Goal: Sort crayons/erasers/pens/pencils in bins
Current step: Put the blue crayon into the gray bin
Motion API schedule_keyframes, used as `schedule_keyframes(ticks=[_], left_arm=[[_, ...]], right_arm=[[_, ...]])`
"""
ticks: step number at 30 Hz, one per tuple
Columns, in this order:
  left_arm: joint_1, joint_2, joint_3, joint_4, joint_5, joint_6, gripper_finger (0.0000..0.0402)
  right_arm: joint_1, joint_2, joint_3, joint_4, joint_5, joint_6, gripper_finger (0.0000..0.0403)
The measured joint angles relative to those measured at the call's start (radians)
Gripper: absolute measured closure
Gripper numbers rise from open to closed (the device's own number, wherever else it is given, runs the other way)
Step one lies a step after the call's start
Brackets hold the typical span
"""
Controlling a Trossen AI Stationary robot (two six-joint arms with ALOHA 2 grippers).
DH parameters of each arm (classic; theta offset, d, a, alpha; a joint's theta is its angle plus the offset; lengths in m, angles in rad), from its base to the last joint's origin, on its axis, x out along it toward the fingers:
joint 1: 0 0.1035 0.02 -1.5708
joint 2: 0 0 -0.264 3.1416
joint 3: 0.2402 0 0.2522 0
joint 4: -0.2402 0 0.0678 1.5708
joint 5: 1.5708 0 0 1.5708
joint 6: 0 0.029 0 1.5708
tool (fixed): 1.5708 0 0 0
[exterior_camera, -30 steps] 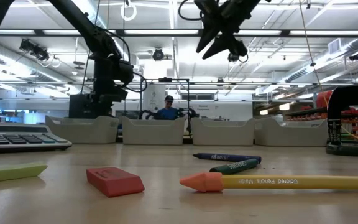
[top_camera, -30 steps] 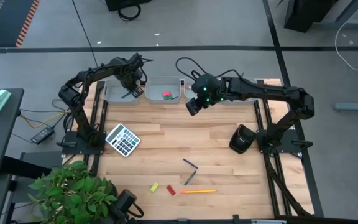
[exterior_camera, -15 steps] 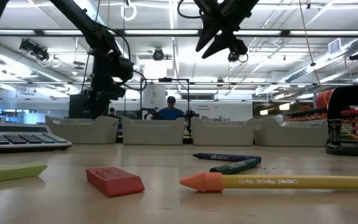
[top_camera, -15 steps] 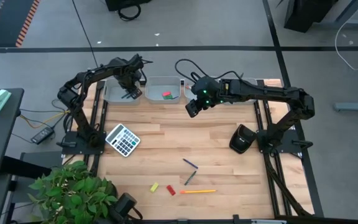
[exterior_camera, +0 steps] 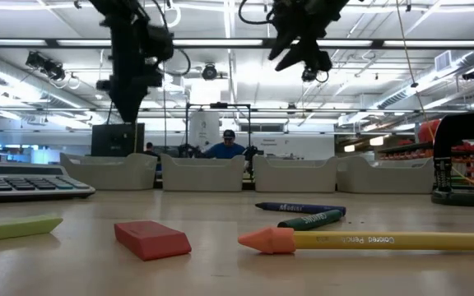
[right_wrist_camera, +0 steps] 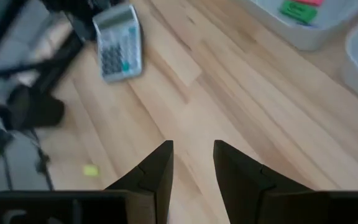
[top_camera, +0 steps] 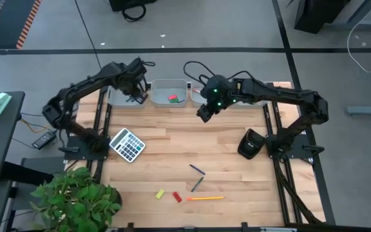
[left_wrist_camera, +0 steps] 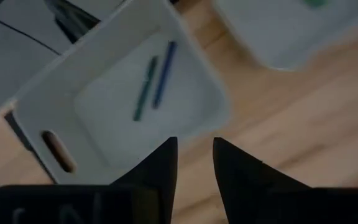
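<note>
Since a second ago the left arm has lifted: its left gripper, which stood low in the far-left bin, now hangs clear above that bin's near edge, jaws parted and empty. Two thin sticks, one green and one blue (crayons or pens, hard to tell), lie side by side on that bin's floor. The right gripper has shifted only slightly and hovers above the surface just in front of the bin row, jaws apart with nothing between them.

What is left to sort lies well toward the front edge: a long yellow pencil with its axis running left to right, a red eraser and a yellow eraser just to its left, and two dark crayons a little farther back, lying at crossing slants. All of these are near the middle of the front edge, well apart from both grippers; the right gripper looks somewhat the nearer, so I would expect it to reach first, turning its jaws across the chosen stick's length.

The second bin already holds red and green erasers. The right arm covers much of the two right-hand bins, so their contents cannot be made out.
</note>
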Motion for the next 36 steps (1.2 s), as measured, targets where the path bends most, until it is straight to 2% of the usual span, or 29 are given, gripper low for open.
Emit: schedule_keyframes(ticks=[4, 8, 10, 15, 20, 23, 28, 33, 36], left_arm=[[-0.1, -0.076, 0.0, -0.012, 0.01, -0.163, 0.0288], [-0.212, -0.135, 0.0, -0.015, 0.029, -0.422, 0.0289], [-0.271, -0.154, 0.0, -0.015, 0.035, -0.557, 0.0292], [-0.425, -0.158, 0.0, -0.004, 0.043, -0.834, 0.0302], [-0.572, -0.147, -0.001, 0.039, 0.055, -1.055, 0.0312], [-0.644, -0.148, 0.0, 0.104, 0.059, -1.128, 0.0319], [-0.74, -0.148, 0.0, 0.119, 0.086, -1.221, 0.0332], [-0.818, -0.148, 0.0, 0.121, 0.088, -1.286, 0.0346], [-0.844, -0.148, 0.0, 0.12, 0.088, -1.253, 0.0351]], right_arm=[[-0.009, -0.006, 0.0, -0.131, -0.003, -0.146, 0.0279], [-0.005, 0.004, -0.011, -0.215, -0.005, -0.376, 0.0279], [0.002, 0.004, -0.033, -0.218, -0.026, -0.434, 0.0279], [0.03, 0.004, -0.089, -0.214, -0.114, -0.442, 0.0279], [0.108, 0.004, -0.154, -0.216, -0.124, -0.424, 0.0279], [0.17, 0.004, -0.175, -0.23, -0.125, -0.428, 0.0279], [0.258, 0.004, -0.178, -0.188, -0.125, -0.43, 0.0279], [0.29, 0.004, -0.178, -0.095, -0.108, -0.411, 0.0279], [0.283, 0.004, -0.178, -0.047, -0.062, -0.37, 0.0279]])
